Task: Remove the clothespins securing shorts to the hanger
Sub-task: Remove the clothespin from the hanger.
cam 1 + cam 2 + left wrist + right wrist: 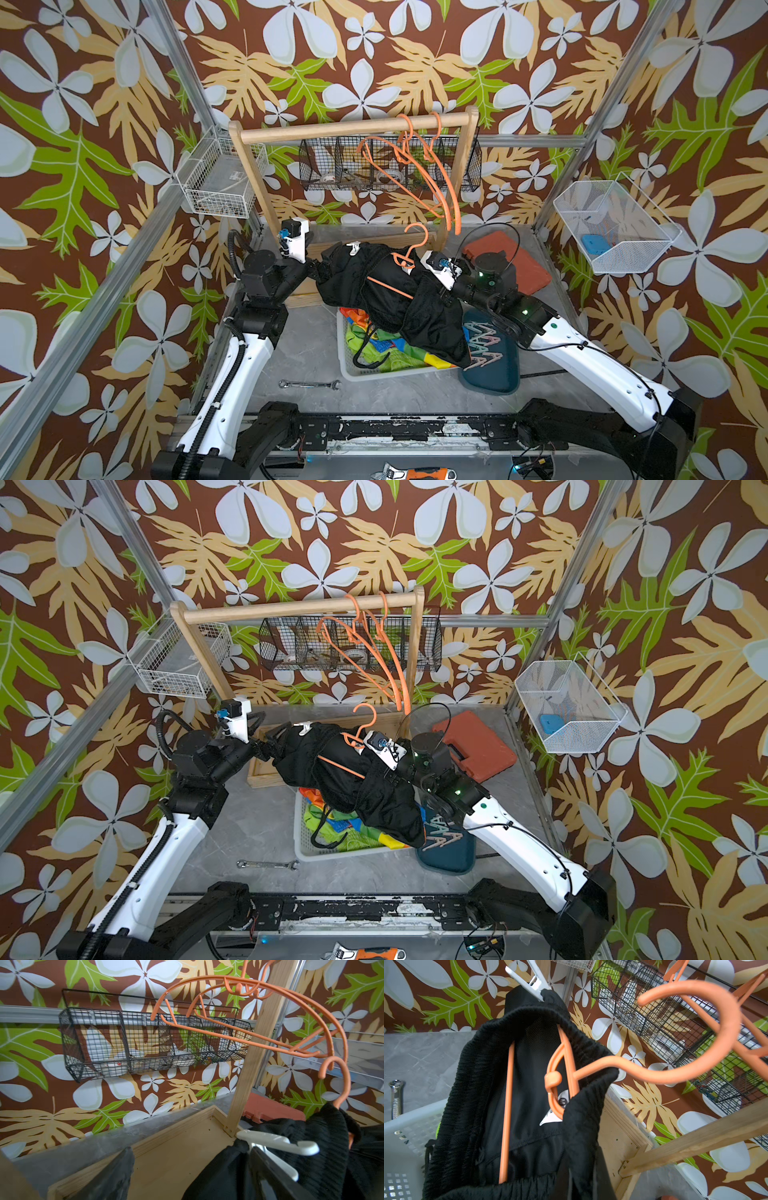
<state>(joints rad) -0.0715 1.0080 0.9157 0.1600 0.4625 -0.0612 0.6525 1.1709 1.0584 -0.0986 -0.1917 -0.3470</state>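
Left gripper (189, 1148) gapes beside the white clothespin (276, 1142) on black shorts (432, 328); right gripper (424, 284) closed, tips buried in cloth. Rack post (249, 1076) and orange hangers (227, 982) crowd behind.

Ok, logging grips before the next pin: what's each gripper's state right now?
Left gripper: open.
Right gripper: closed on the black shorts.

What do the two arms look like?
Both arms have white shells over black joints. The left arm carries a ribbed black hose; the right arm has a thin black cable, a green dot and green lights. Each wrist bears a white camera block with a blue plug. The left tool has black fingers.
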